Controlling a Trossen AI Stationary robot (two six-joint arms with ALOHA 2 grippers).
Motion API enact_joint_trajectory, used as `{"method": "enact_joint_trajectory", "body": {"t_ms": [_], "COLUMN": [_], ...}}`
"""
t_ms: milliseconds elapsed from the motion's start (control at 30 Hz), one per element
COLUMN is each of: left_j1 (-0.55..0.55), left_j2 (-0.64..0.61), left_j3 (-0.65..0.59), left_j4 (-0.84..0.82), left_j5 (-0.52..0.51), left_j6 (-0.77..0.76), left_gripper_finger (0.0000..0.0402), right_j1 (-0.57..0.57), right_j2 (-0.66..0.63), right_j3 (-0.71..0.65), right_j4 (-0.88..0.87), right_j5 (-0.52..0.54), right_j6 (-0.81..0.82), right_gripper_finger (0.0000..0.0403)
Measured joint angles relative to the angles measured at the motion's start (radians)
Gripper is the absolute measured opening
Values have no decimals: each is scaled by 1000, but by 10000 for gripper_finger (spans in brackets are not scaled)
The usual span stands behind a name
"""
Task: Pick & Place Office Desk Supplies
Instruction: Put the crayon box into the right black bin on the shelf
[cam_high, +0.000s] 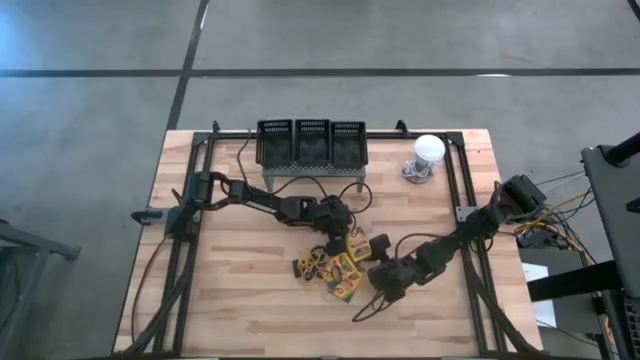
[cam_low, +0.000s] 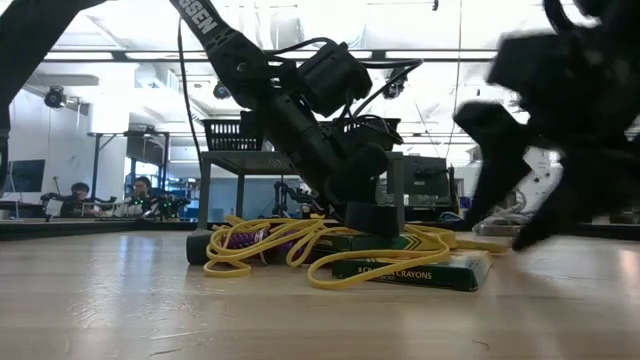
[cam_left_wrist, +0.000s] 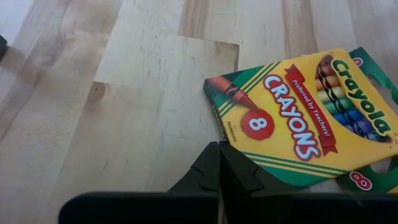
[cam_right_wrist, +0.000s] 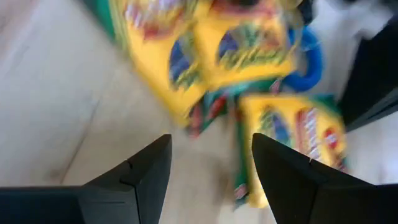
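A wooden table (cam_high: 240, 310) fills the centre of the overhead frame, a grey perforated stand (cam_high: 312, 143) at its upper middle. Below centre lies a pile of crayon boxes (cam_high: 343, 276) tangled with yellow rubber bands (cam_low: 262, 251). The left gripper (cam_high: 352, 243), fingers closed and holding nothing, sits at the pile's upper edge. The right gripper (cam_high: 383, 282), fingers partly open, approaches from lower right. Likely risk: arms colliding, or bands snagging and dragging boxes.

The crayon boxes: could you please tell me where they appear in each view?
High view: crayon boxes at table centre, between both grippers.
Low view: lying flat, centre, under yellow rubber bands.
Left wrist view: right side.
Right wrist view: blurred, ahead of the fingers.
Shared landmark: the boxes' yellow fronts, in all but the low view.
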Motion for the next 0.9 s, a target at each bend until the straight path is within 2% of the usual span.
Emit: {"method": "enact_joint_trajectory", "body": {"t_ms": [100, 233, 333, 567, 900], "left_j1": [0, 0, 0, 0, -4], "left_j2": [0, 0, 0, 0, -15], "left_j3": [0, 0, 0, -1, -1], "left_j4": [1, 1, 1, 2, -17], "left_j5": [0, -3, -3, 35, 48], "left_j6": [0, 0, 0, 0, 0], "left_gripper_finger": [4, 4, 4, 4, 4], "right_j1": [-1, 0, -8, -58, -48], "right_j2": [30, 68, 68, 75, 21], "right_j3": [-11, -11, -16, -27, -31], "right_j4": [53, 93, 78, 75, 29], "right_j5": [14, 151, 206, 203, 187], "right_j6": [-8, -56, -74, -84, -114], "right_gripper_finger": [219, 212, 195, 140, 41]}}
